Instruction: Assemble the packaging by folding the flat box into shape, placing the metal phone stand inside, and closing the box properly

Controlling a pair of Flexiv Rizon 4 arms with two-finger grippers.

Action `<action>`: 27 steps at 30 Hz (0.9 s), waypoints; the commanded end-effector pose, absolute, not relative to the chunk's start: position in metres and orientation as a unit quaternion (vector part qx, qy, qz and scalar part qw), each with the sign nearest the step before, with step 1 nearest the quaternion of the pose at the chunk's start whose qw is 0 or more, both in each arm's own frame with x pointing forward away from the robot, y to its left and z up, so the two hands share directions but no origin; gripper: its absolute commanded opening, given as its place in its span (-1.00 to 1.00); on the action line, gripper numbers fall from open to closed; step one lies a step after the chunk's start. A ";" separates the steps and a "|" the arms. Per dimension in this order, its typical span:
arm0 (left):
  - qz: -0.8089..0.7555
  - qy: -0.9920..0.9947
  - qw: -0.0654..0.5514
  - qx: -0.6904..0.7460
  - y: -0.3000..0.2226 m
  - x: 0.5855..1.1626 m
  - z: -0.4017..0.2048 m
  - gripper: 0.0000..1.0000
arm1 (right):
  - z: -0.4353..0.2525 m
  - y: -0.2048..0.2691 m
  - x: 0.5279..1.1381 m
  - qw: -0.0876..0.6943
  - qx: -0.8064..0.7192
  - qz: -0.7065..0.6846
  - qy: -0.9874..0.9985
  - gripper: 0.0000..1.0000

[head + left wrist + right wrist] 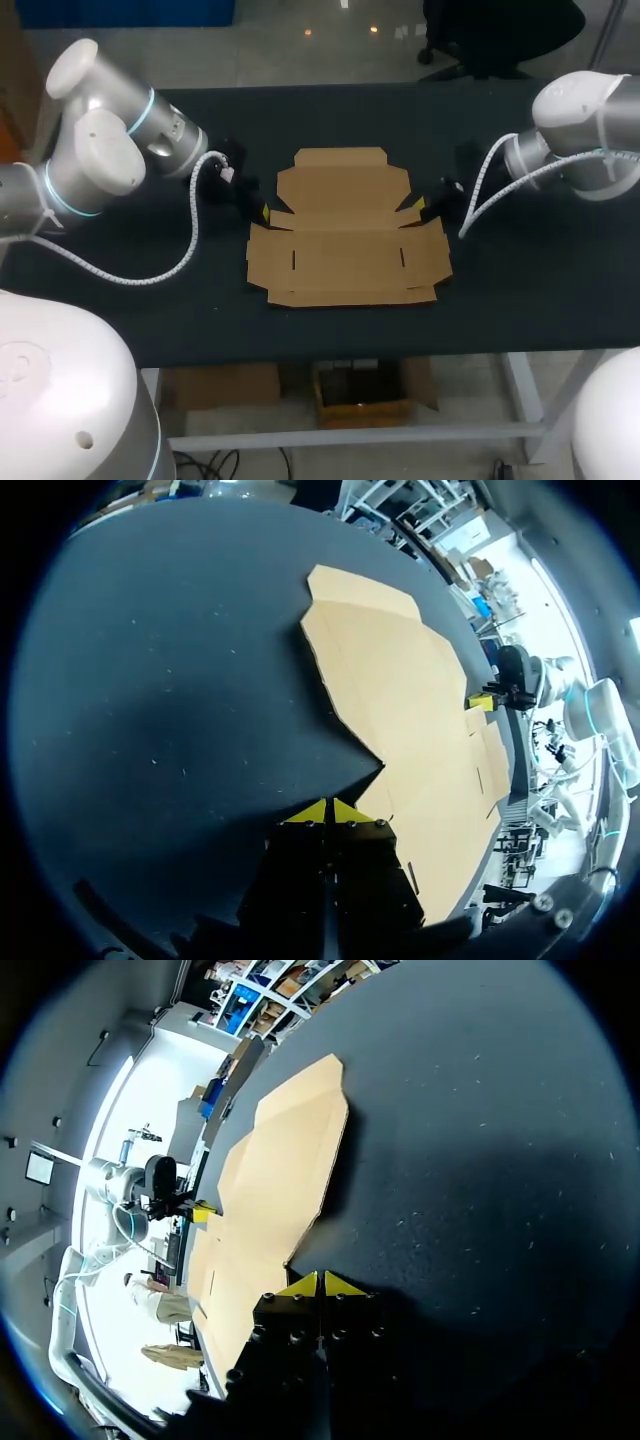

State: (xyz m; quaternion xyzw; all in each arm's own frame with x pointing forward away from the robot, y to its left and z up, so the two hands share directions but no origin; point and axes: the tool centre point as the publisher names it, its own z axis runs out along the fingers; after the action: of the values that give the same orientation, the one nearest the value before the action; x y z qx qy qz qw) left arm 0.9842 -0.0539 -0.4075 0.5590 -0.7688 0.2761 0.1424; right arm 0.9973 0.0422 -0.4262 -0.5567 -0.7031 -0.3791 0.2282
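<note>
Head view: the flat cardboard box (345, 235) lies unfolded mid-frame on the dark counter (530, 290). The left claw (263, 211) is at its left edge and the right claw (421, 206) at its right. No phone stand shows.

Left wrist view: the claw is pinched closed and empty, beside a notch in the cardboard.

Right wrist view: the same, closed at the opposite edge.

With both claws closed, a push would likely slide the sheet instead of raising a flap.

At the middle of the table (520, 290): flat box (345, 235), lying unfolded on the surface. Just beside its left edge: left gripper (262, 210). Opposite, just beside its right edge: right gripper (421, 206). Between the two: the box's width.
</note>
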 end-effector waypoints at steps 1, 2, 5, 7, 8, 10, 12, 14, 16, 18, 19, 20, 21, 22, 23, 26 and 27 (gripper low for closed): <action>0.277 -0.768 0.145 0.559 -0.054 0.984 -0.411 -1.00 | -0.428 0.042 0.997 0.231 -0.555 -0.381 -0.702 -1.00; 0.277 -0.768 0.146 0.559 -0.054 0.984 -0.412 -1.00 | -0.429 0.042 0.997 0.231 -0.555 -0.381 -0.702 -1.00; 0.277 -0.767 0.150 0.559 -0.055 0.985 -0.414 -1.00 | -0.429 0.042 0.997 0.233 -0.555 -0.380 -0.702 -1.00; 0.276 -0.767 0.152 0.558 -0.057 0.985 -0.415 -1.00 | -0.429 0.042 0.997 0.234 -0.555 -0.380 -0.703 -1.00; 0.276 -0.767 0.154 0.558 -0.057 0.985 -0.416 -1.00 | -0.429 0.042 0.997 0.234 -0.554 -0.380 -0.703 -1.00; 0.277 -0.767 0.157 0.557 -0.058 0.986 -0.417 -1.00 | -0.429 0.042 0.997 0.234 -0.554 -0.380 -0.703 -1.00; 0.278 -0.767 0.158 0.556 -0.059 0.986 -0.418 -1.00 | -0.429 0.043 0.997 0.234 -0.553 -0.380 -0.703 -1.00; 0.280 -0.767 0.161 0.555 -0.059 0.986 -0.418 -1.00 | -0.429 0.043 0.997 0.235 -0.553 -0.379 -0.704 -1.00; 0.282 -0.767 0.160 0.553 -0.060 0.985 -0.416 -1.00 | -0.429 0.043 0.997 0.235 -0.553 -0.379 -0.704 -1.00; 0.284 -0.769 0.158 0.551 -0.061 0.984 -0.413 -1.00 | -0.428 0.044 0.997 0.234 -0.552 -0.379 -0.705 -1.00; 0.285 -0.770 0.157 0.550 -0.062 0.984 -0.412 -1.00 | -0.427 0.044 0.997 0.234 -0.552 -0.380 -0.705 -1.00; 0.285 -0.770 0.156 0.549 -0.062 0.983 -0.411 -1.00 | -0.426 0.045 0.997 0.234 -0.551 -0.380 -0.705 -1.00; 0.285 -0.771 0.155 0.548 -0.063 0.983 -0.409 -1.00 | -0.426 0.045 0.997 0.233 -0.551 -0.380 -0.706 -1.00; 0.285 -0.772 0.153 0.547 -0.063 0.983 -0.408 -1.00 | -0.425 0.046 0.997 0.232 -0.551 -0.380 -0.706 -1.00; 0.284 -0.773 0.152 0.547 -0.064 0.983 -0.407 -1.00 | -0.424 0.046 0.997 0.232 -0.551 -0.381 -0.706 -1.00; 0.282 -0.776 0.148 0.544 -0.065 0.982 -0.404 -1.00 | -0.422 0.048 0.996 0.229 -0.551 -0.382 -0.706 -1.00; 0.282 -0.777 0.147 0.544 -0.066 0.982 -0.403 -1.00 | -0.421 0.049 0.995 0.226 -0.552 -0.382 -0.706 -1.00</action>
State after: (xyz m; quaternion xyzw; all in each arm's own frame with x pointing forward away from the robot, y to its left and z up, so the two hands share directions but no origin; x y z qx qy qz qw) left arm 0.9832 -0.0639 -0.4075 0.5419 -0.7757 0.2864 0.1502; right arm 0.9972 0.0477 -0.4227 -0.5506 -0.7060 -0.3818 0.2295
